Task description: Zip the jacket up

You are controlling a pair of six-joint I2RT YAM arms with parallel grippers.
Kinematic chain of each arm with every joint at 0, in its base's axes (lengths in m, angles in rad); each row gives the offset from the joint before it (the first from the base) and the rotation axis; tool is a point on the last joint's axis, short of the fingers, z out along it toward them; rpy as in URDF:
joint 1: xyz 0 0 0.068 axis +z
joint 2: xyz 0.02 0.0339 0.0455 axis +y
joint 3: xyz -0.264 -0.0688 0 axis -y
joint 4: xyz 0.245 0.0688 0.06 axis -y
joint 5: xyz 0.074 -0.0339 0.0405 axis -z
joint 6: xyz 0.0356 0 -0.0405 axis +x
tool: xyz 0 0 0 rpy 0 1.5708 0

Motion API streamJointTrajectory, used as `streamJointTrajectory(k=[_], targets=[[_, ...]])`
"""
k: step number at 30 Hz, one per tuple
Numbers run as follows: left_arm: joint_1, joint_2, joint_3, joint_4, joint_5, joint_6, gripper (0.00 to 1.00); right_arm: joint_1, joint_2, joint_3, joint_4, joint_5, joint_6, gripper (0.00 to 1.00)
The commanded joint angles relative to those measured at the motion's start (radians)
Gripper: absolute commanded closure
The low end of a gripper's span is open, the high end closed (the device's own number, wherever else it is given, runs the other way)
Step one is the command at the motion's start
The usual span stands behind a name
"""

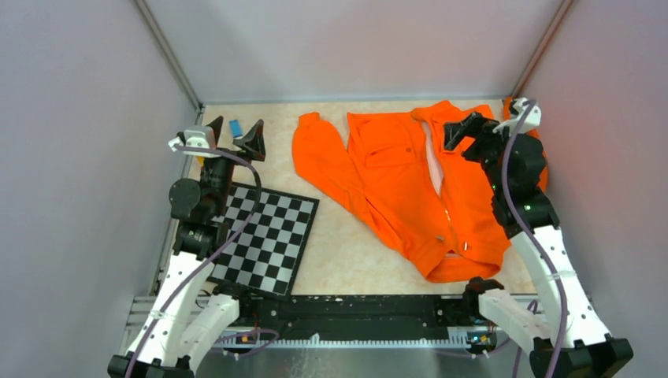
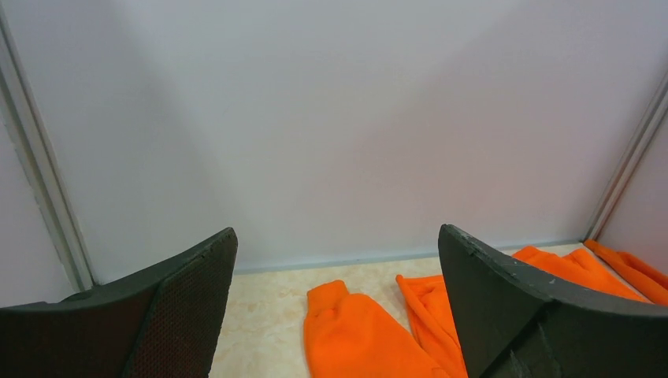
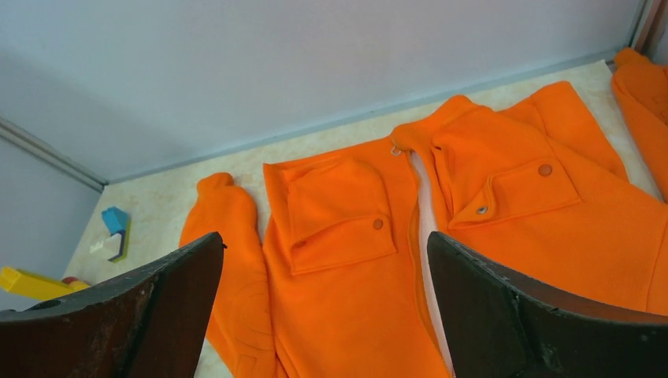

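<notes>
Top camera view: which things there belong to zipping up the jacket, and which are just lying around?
For the job:
- orange jacket
- front zipper, not yet closed at the chest
- left gripper and right gripper, both open, holding nothing

Just lying about:
- checkerboard
- small blue block
- yellow piece near the blue block

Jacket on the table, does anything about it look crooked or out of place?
The jacket lies slanted across the table, not square to its edges. Its front gapes near the collar, showing pale lining, and one sleeve is bunched up at the far right side. No tear shows.
</notes>
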Motion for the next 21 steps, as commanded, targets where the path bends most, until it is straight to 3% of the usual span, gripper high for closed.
streamJointTrajectory(k=[1,11,16,21], targets=[[0.004,0.022,-0.004,0.055,0.048,-0.030,0.01,0.008,0.069,-0.018,0.030,-0.025,0.001,0.01],[0.000,0.097,0.029,0.016,0.116,-0.080,0.01,0.009,0.319,-0.048,0.133,-0.192,-0.019,0.01],[-0.018,0.194,0.006,0.049,0.146,-0.088,0.01,0.006,0.501,0.002,0.135,-0.179,0.017,0.01],[-0.019,0.311,0.057,0.016,0.271,-0.140,0.01,-0.029,0.692,0.091,0.151,-0.228,0.086,0.12]])
